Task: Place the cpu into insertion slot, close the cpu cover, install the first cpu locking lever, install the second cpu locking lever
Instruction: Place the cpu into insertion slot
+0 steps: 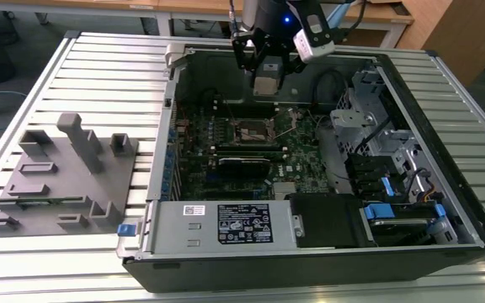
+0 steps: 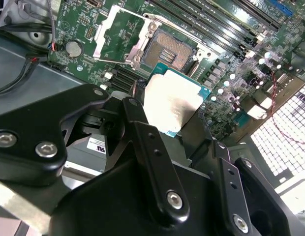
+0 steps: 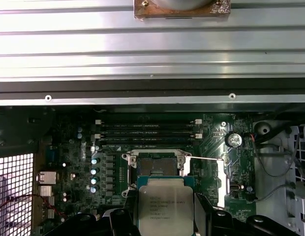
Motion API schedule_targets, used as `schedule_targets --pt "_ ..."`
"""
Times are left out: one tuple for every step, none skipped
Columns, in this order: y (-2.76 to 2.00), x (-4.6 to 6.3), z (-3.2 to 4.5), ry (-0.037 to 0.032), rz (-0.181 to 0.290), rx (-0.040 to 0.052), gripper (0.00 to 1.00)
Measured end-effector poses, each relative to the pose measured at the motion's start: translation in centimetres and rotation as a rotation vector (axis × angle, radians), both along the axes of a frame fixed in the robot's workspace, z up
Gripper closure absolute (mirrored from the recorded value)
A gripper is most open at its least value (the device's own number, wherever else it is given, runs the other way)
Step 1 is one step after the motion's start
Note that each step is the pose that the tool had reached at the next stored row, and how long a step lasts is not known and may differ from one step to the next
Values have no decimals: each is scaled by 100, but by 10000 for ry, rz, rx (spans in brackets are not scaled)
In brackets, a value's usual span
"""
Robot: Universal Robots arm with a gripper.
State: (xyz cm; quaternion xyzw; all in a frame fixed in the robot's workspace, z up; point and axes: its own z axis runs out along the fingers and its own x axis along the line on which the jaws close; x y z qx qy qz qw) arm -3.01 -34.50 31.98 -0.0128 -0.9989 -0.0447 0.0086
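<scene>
The open computer case (image 1: 310,273) fills the centre and right of the exterior view, lying on a slatted aluminium table (image 1: 99,69). A grey fixture block (image 1: 65,183) sits at lower left. The case walls ring the motherboard (image 1: 225,164), and the room over the bare socket (image 1: 255,130) is unobstructed. The arm hangs straight down at top centre. The gripper (image 1: 265,79) is clamped on the cpu (image 1: 265,85), which is well clear of the socket. The cpu cover (image 2: 104,30) is swung open beside the socket.

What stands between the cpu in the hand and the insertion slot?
Nothing visible. The hand holds the cpu above the bare insertion slot, and the cpu cover lies swung open to one side of it.
</scene>
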Motion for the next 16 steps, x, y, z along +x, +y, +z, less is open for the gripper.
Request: schedule_targets --pt "0 0 -2 0 1 1 46" --pt "0 0 -5 -1 0 1 46" --pt "0 0 -7 -1 0 2 46" --pt "0 0 -10 -1 0 3 46" --pt "0 0 -12 -1 0 2 46" --pt "0 0 -16 -1 0 2 46" --pt "0 0 -20 -1 0 2 46" --pt "0 0 -27 -1 0 2 46" --pt "0 0 -36 -2 0 0 46" --pt "0 0 -46 0 0 -2 46" --pt "0 0 -57 -1 0 -4 46" --pt "0 0 -70 -1 1 -6 46" --pt "0 0 -81 -1 0 -6 46" --pt "0 0 -92 -1 0 -6 46" --pt "0 0 -100 -1 0 -6 46" --pt "0 0 -108 -1 0 -6 46"
